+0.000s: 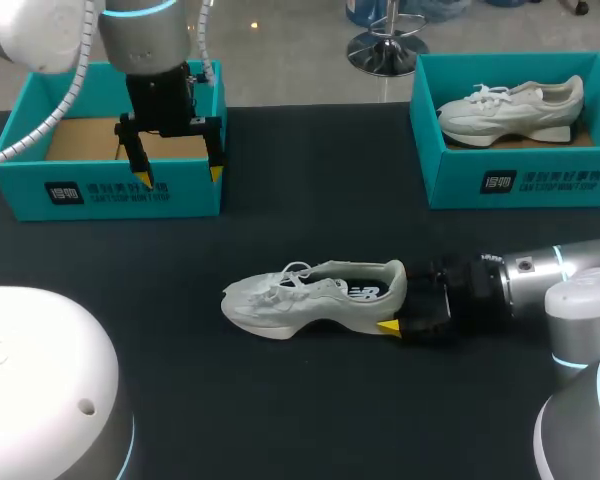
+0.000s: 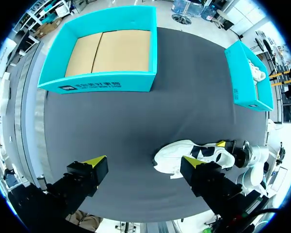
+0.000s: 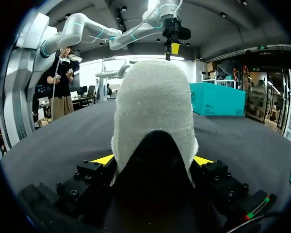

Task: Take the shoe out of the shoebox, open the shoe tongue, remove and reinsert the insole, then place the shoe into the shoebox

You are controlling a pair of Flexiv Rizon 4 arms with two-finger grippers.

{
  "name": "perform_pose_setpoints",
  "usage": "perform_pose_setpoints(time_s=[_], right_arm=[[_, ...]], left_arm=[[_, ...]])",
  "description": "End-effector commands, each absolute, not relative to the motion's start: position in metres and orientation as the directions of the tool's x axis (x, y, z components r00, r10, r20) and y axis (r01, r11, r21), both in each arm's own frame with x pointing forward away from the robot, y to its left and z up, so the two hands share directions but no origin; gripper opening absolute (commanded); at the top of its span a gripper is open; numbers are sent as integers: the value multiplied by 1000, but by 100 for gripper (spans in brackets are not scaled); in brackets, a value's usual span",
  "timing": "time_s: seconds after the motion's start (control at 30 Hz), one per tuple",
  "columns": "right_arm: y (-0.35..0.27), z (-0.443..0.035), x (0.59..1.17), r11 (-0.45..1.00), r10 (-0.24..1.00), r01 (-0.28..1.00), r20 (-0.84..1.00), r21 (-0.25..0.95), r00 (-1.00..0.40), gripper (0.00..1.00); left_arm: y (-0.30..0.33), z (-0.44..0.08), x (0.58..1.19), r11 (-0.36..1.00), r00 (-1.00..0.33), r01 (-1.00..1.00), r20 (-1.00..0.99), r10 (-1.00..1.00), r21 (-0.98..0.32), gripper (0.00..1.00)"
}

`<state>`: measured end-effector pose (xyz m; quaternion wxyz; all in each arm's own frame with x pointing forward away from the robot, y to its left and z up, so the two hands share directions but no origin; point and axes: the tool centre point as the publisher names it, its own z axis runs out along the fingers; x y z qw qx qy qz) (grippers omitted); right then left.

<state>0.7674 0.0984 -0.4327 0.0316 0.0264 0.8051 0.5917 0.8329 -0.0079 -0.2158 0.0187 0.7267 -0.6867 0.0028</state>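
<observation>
A white sneaker [image 1: 310, 295] lies on its sole in the middle of the black table, toe pointing left. My right gripper [image 1: 400, 300] comes in low from the right and is shut on the heel; one yellow tip shows at the front of the heel. In the right wrist view the heel [image 3: 153, 107] fills the gap, with both fingertips [image 3: 104, 159] pressed against its sides. My left gripper [image 1: 180, 176] hangs open high over the table in front of the empty left shoebox [image 1: 110, 185]. From the left wrist view the sneaker [image 2: 179, 155] lies far below, partly behind its right finger.
A second teal shoebox [image 1: 520, 180] at the back right holds another white sneaker [image 1: 510, 110]. The left shoebox [image 2: 106, 87] shows a bare cardboard floor. Black tabletop [image 1: 310, 400] runs between the boxes and in front of the sneaker.
</observation>
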Motion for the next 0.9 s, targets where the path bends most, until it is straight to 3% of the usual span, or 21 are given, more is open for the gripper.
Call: perform_pose_setpoints(time_s=[0.03,0.4,0.9], right_arm=[[102,-437,768,301,80,6,-19,954,-997,0],[102,-437,768,301,80,6,-19,954,-997,0],[102,-437,768,301,80,6,-19,954,-997,0]], left_arm=[[-4,-216,827,-58,57,-998,37,-998,-12,100],[-4,-216,827,-58,57,-998,37,-998,-12,100],[-135,-248,775,132,-132,-991,-22,-991,-13,100]])
